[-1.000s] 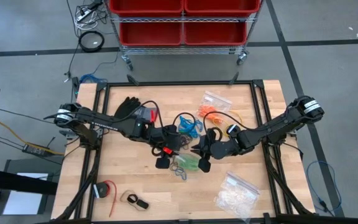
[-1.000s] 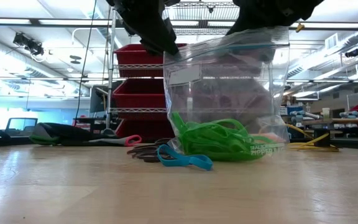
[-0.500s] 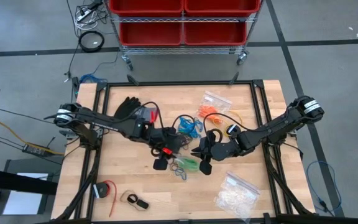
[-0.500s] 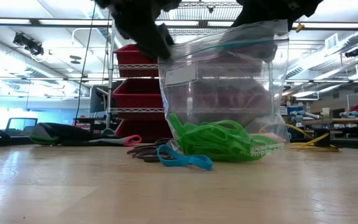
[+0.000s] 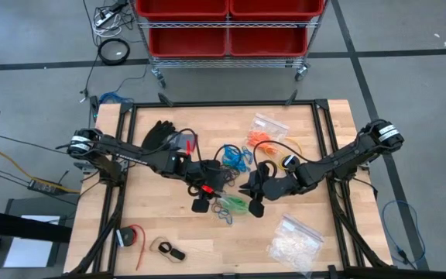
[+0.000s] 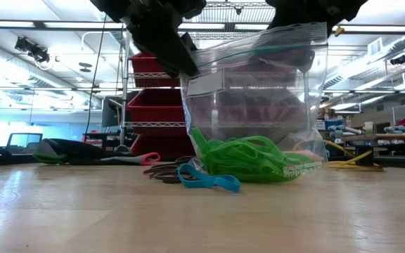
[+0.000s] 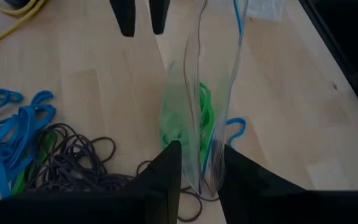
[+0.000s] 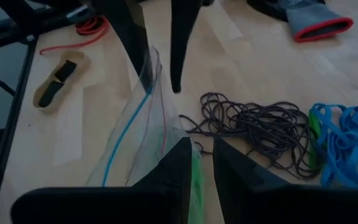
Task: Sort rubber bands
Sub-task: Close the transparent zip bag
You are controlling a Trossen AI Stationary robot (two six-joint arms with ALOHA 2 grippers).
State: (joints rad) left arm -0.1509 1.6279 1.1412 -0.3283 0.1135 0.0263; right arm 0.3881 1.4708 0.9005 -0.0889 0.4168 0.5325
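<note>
From above, my left gripper (image 5: 207, 195) and my right gripper (image 5: 252, 196) meet near the middle of the table (image 5: 153, 225), with a clear bag (image 5: 235, 203) between them that has green rubber bands (image 5: 236, 204) inside. Blue rubber bands (image 5: 236, 157) and orange rubber bands (image 5: 259, 139) lie farther back, and a black glove (image 5: 159, 133) sits near my left arm. From table height, the bag (image 6: 255, 105) stands upright, green bands (image 6: 248, 158) piled in its bottom, a blue band (image 6: 208, 180) and black rubber bands (image 6: 166, 172) on the wood just beside it. Through my left wrist camera, my fingers (image 7: 166, 177) are clamped on one top edge of the bag (image 7: 207, 99), green bands (image 7: 191, 118) showing through it, black bands (image 7: 73, 163) and blue bands (image 7: 11, 121) alongside. Through my right wrist camera, my fingers (image 8: 176, 171) are slightly apart and empty beside the other edge of the bag (image 8: 142, 134), with black bands (image 8: 257, 127) and blue bands (image 8: 344, 140) lying past it.
</note>
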